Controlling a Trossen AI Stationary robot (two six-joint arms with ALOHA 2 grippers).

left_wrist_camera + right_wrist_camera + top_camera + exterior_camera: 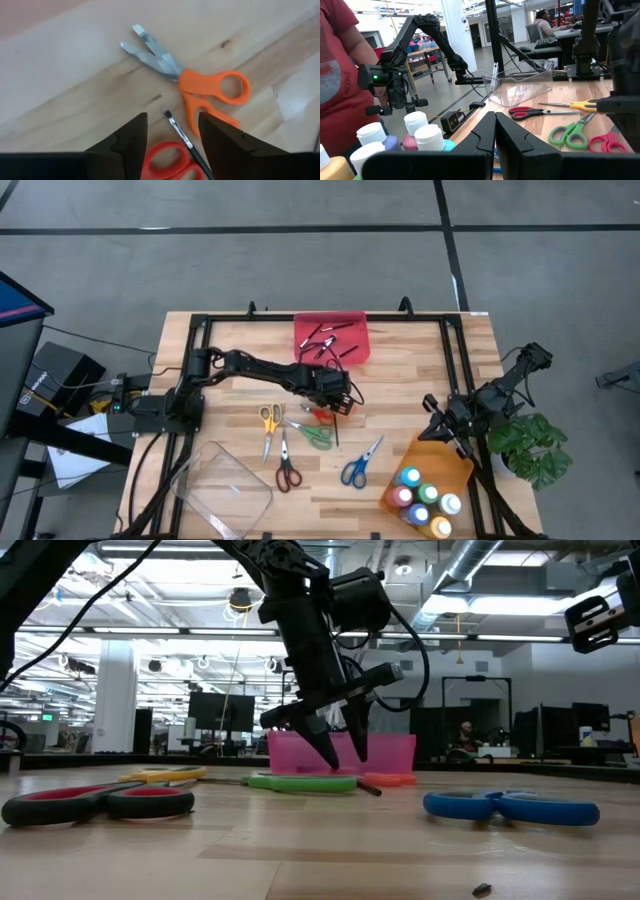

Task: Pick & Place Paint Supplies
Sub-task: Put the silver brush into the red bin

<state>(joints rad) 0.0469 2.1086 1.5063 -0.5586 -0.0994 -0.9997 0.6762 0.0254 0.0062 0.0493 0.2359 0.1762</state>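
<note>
A thin dark brush (184,140) with a small square tip lies flat on the wooden surface (75,95), between orange-handled scissors (200,85) and a red scissor handle (167,159). The left gripper (172,131) hangs just above it — fingers parted, one on each side, holding nothing. The right gripper (495,131) waits near the white-capped paint bottles (422,131) in the orange tray (432,465) — its fingers pressed together, empty.

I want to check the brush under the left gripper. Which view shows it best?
The left wrist view: the thin dark brush lies between the open left gripper fingers. The high and low views show a thin sliver; the right wrist view shows none.
</note>
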